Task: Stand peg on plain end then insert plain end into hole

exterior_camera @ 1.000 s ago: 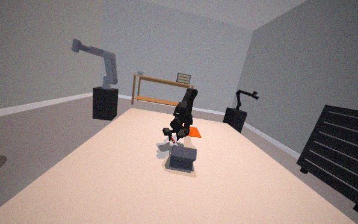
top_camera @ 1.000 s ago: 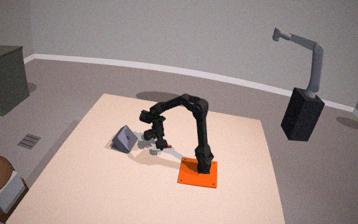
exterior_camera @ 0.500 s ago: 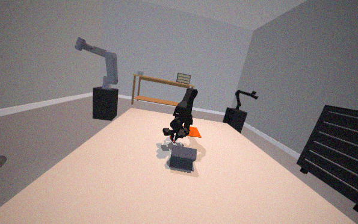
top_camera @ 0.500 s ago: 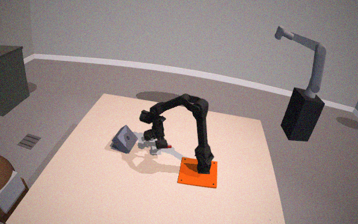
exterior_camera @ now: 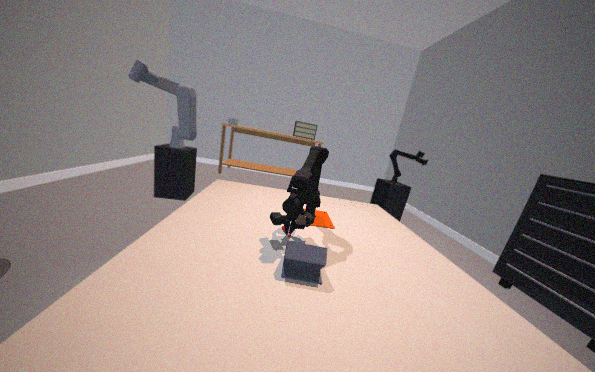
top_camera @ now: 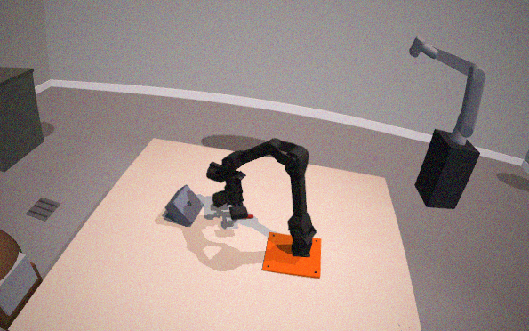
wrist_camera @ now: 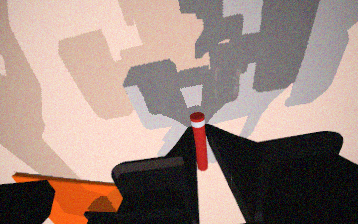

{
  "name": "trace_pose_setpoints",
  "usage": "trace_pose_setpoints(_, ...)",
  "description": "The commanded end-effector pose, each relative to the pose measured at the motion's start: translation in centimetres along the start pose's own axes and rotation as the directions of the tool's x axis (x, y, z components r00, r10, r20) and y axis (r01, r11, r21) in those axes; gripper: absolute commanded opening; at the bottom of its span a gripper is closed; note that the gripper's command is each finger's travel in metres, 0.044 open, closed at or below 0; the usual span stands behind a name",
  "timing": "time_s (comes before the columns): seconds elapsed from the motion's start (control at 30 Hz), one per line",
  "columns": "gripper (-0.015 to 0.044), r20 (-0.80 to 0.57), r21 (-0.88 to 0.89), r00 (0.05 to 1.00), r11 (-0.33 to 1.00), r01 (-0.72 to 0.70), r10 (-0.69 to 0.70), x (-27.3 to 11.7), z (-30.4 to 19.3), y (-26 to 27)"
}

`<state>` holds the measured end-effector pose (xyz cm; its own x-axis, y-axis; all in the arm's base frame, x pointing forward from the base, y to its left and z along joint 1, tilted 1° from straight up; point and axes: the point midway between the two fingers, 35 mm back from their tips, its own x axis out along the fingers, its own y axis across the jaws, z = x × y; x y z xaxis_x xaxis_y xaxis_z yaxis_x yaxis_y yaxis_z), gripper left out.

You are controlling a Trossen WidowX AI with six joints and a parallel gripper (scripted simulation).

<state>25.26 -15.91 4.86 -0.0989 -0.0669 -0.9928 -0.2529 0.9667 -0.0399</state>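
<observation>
A red peg lies roughly level, low over or on the table; any small gap beneath it cannot be told. Its white band is at the end away from the robot's base, and its plain end points toward the base. My gripper points down and is shut on the peg, with the fingertips close to the banded end. The grey sloped panel stands a little beyond the gripper, its hole facing the robot's side. The exterior view shows the back of the panel, so the hole is hidden there.
The arm stands on an orange base plate. The pale table carries the arm's shadows around the gripper and panel. Cabinets, a shelf and other arms stand off the table.
</observation>
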Motion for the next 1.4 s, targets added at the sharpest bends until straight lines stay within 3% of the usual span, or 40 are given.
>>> trace_pose_setpoints(0.0, 0.0049, 0.028, -0.006, 1.0, 1.0, -0.003, 0.003, -0.2, -0.2, 0.1)
trace_pose_setpoints(1.37, 0.0049, 0.38, -0.007, 0.925, 1.0, -0.001, 0.004, -2.0, -2.4, 0.0)
